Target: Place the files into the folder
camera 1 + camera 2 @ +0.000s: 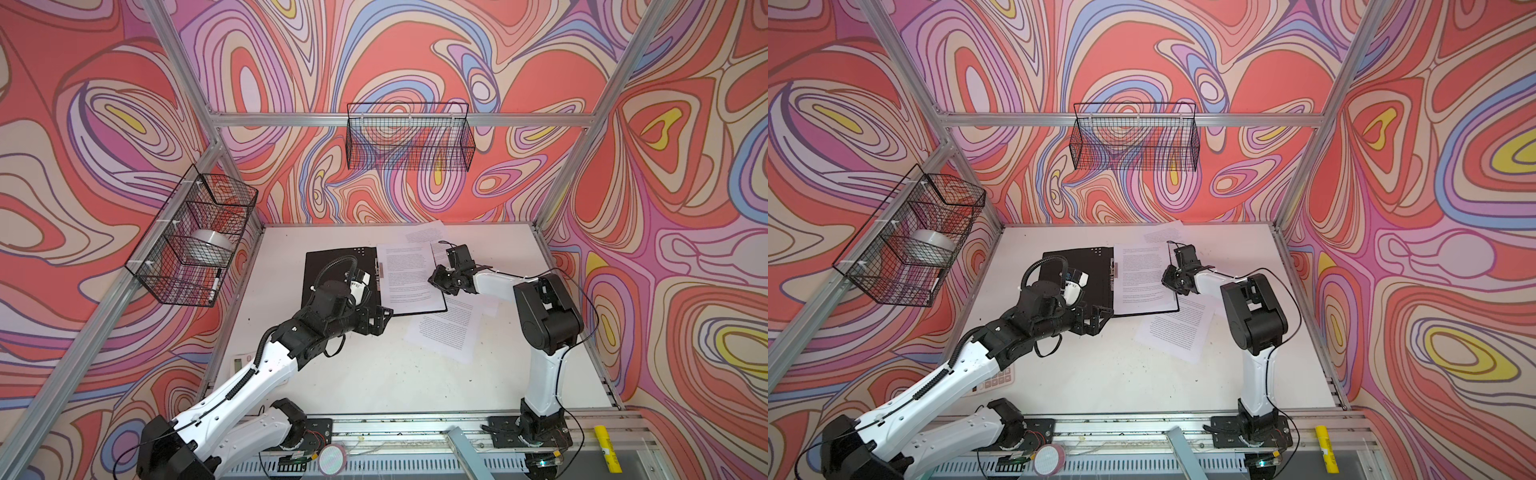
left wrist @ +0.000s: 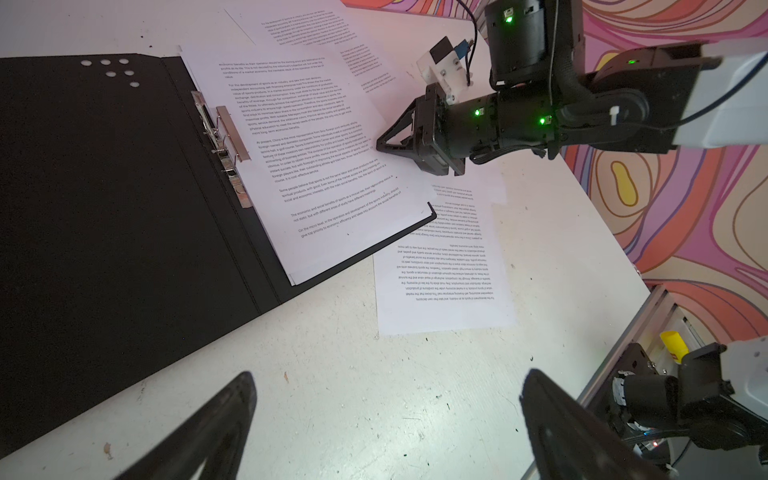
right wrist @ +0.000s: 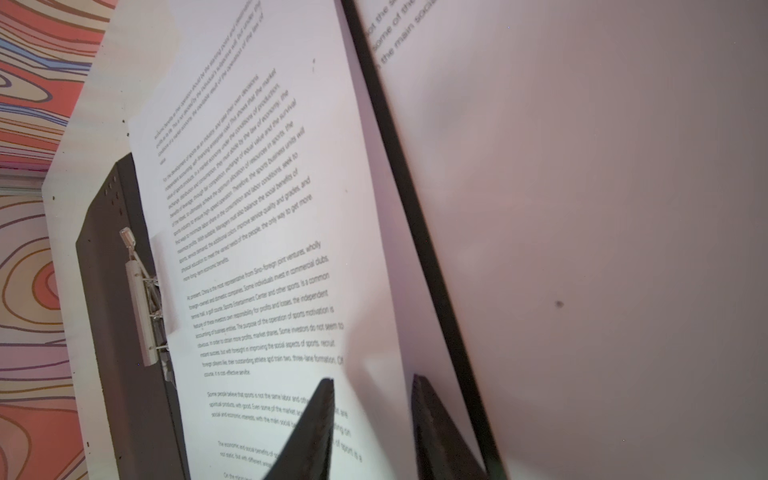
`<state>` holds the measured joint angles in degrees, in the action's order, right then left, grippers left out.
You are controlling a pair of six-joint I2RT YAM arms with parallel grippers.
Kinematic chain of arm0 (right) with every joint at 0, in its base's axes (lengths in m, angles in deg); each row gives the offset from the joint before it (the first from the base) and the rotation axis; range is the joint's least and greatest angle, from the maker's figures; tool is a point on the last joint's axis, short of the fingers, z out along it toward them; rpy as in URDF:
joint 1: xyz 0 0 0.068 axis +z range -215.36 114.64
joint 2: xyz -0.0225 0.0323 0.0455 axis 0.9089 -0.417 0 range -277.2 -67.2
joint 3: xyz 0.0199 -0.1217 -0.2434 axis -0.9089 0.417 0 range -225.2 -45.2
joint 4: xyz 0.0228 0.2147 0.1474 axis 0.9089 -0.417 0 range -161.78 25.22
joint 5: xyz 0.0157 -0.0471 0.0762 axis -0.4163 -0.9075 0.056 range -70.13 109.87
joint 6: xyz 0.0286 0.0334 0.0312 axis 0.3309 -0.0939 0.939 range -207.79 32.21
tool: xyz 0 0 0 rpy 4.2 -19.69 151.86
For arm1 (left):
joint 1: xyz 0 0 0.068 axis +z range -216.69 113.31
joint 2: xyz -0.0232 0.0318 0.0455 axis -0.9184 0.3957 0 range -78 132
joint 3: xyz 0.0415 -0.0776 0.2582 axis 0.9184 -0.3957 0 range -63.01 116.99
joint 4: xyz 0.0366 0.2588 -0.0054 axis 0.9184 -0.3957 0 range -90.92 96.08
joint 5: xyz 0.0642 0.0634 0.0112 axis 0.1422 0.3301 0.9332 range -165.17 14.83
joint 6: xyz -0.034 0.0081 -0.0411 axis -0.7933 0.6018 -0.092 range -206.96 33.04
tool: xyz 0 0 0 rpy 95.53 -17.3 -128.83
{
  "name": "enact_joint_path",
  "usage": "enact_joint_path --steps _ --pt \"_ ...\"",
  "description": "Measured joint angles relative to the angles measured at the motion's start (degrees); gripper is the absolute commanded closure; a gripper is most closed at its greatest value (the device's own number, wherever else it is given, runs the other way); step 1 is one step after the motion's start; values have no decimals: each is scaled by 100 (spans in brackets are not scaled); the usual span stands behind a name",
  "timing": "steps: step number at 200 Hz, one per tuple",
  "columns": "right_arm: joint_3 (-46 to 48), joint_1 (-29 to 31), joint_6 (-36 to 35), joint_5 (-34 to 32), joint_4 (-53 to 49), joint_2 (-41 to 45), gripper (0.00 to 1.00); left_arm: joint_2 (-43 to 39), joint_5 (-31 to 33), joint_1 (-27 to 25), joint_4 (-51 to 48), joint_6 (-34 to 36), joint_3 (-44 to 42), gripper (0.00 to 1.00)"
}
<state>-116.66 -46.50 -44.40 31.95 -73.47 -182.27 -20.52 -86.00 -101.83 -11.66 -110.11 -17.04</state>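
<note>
Right gripper: fingers partly apart, nothing clamped between them, tips low over the right edge of the filed sheet inside the open folder, black side up on the table. Left gripper: spread wide, empty, above bare table in front of the folder. Beside the folder, a near sheet and a far sheet. Legible on the filed sheet: "Sino-foreign joint ventures".
</note>
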Motion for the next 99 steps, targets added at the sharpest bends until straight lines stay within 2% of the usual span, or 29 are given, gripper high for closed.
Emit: enact_joint_path --steps 17,41,53,69,99 --pt "-28 4 -57 -46 -52 0 49 0 -15 0 0 -26 0 0" --pt "-186 20 -79 -273 -264 31 20 85 -57 52 -39 -151 57 0" --pt "-284 37 -177 -444 -463 55 10 192 -98 107 -61 -227 144 0" --pt "-365 31 -295 -699 -754 144 2 297 -160 199 -87 -328 223 0" --pt "-365 -142 -619 -968 -1296 769 2 304 -280 304 -118 -468 227 0"
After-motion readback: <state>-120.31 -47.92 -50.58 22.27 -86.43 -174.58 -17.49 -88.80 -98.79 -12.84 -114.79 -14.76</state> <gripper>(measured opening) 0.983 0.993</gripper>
